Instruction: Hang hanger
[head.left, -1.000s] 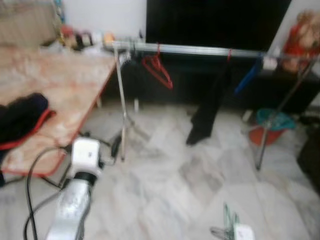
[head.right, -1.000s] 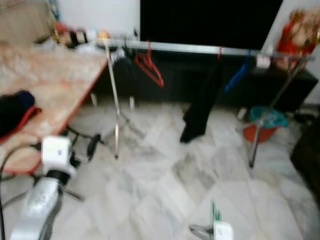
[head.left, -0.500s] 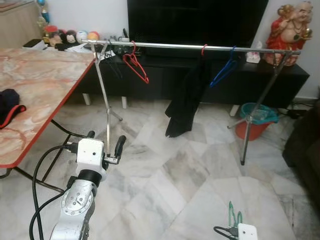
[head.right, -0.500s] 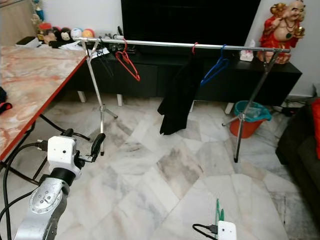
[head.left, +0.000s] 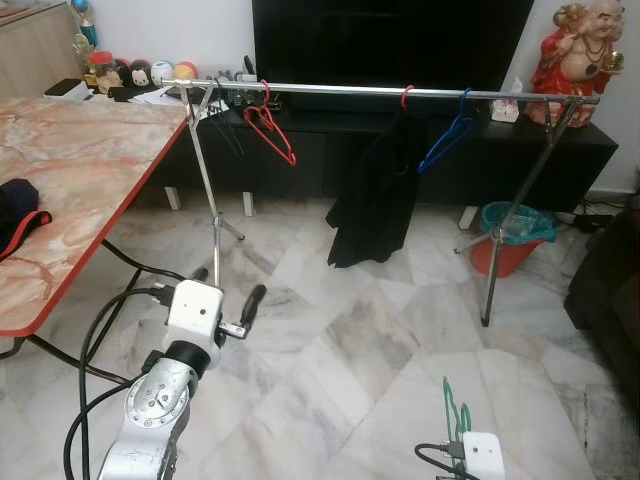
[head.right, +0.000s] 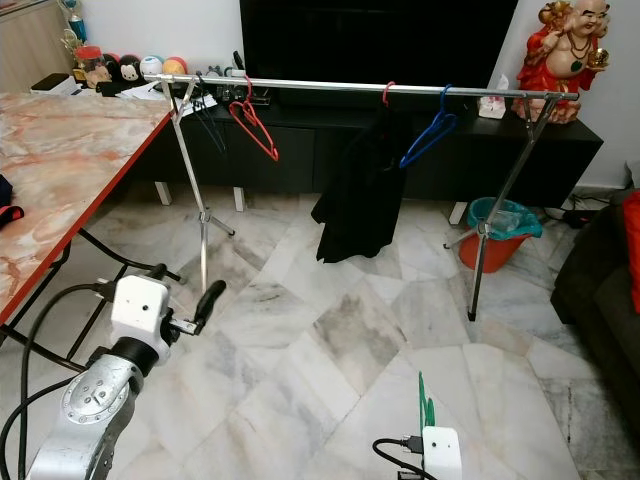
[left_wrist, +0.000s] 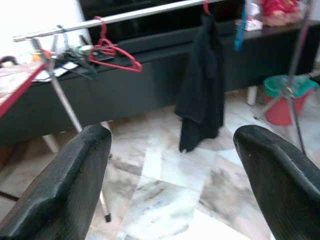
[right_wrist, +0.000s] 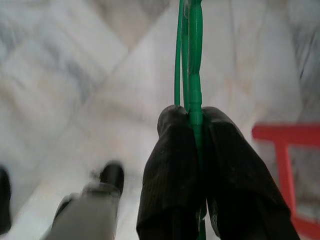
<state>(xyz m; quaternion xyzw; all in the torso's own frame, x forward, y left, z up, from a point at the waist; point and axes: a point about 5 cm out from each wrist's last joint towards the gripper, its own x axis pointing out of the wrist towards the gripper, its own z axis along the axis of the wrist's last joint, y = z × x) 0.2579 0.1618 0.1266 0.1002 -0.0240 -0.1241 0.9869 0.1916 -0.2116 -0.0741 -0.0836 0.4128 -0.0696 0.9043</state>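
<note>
tabletop (head.left: 80, 190): far left, marble-look top w/ red edge; dark cloth w/ red trim (head.left: 20, 215) on its near-left part; small toys (head.left: 135, 72) on a shelf beyond its far end.
floor (head.left: 370, 330): pale grey-veined marble tiles, bare in the middle.
left pincer (left_wrist: 175, 185): low left, fingers spread wide apart, holding nothing; wrist view looks between them toward the rail.
clothes rail (head.left: 380, 92): silver bar on two folding stands, runs across the room in front of a black TV unit (head.left: 420, 150) & big dark screen (head.left: 390, 40).
on rail, l to r: red hanger (head.left: 270, 130) near left stand; black garment (head.left: 375, 205) on a red hook mid-rail; blue hanger (head.left: 445, 140) just beside it.
teal bin (head.left: 515, 225): on floor by right stand, sitting on a red-orange tub.
statue (head.left: 590, 50): red & gold figure on the TV unit, far right.
green hanger (right_wrist: 192, 65): bottom right of eye views, sticks up from right pincer (right_wrist: 200, 155); well apart from rail, not hung.
right pincer: fingers pressed together, pinching the green hanger's wire.
vs 0.5 s ago: room framing near the same; left arm a bit further right & nearer the rail stand; green hanger higher in frame, hook more visible.
vs 1.0 s ago: view was blurred & turned more to the left; now sharp.
</note>
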